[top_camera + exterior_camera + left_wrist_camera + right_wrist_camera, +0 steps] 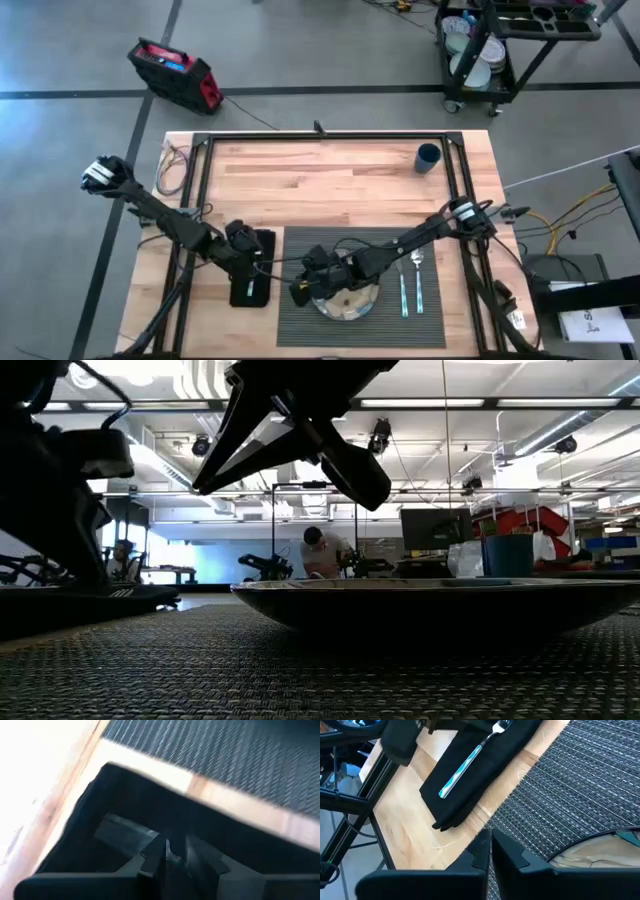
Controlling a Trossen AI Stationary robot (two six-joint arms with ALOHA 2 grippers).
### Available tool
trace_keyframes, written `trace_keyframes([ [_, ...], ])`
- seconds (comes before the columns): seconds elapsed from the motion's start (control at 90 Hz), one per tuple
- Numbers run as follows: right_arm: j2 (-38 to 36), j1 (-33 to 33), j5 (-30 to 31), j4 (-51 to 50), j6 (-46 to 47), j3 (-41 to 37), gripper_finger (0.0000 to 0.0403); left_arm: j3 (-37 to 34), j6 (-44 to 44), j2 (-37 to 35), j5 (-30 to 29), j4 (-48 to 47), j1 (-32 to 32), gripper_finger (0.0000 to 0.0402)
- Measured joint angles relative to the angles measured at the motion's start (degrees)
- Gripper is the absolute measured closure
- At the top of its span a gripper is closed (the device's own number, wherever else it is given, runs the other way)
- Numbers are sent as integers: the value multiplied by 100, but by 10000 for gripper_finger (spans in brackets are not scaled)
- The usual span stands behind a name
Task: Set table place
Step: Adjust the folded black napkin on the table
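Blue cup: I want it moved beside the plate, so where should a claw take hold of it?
Probably grip the blue cup across its round wall just below the rim, coming in level from the placemat side. It stands upright, mouth up, alone on the bare table near the far right corner, with nothing close to block the claw.
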Motion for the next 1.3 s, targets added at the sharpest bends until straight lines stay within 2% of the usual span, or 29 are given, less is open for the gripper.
trace_keyframes([
  [0.267,-9,1,-1,-71,92,0,403,-199,-30,0,23,111,0,342],
  [0.478,-9,1,-3,-83,107,0,403,-509,-108,16,415,670,0,342],
  [0.711,-9,1,-29,-85,138,0,403,-370,-342,15,409,43,0,342],
  [0.911,-9,1,-29,-85,149,0,403,-202,-291,-80,445,31,-2,342],
  [1.156,-9,3,-64,-85,148,0,403,80,-542,-183,1049,0,-131,342],
  [1.3,-11,23,-200,-91,153,0,403,111,-990,-143,1065,-243,-488,349],
])
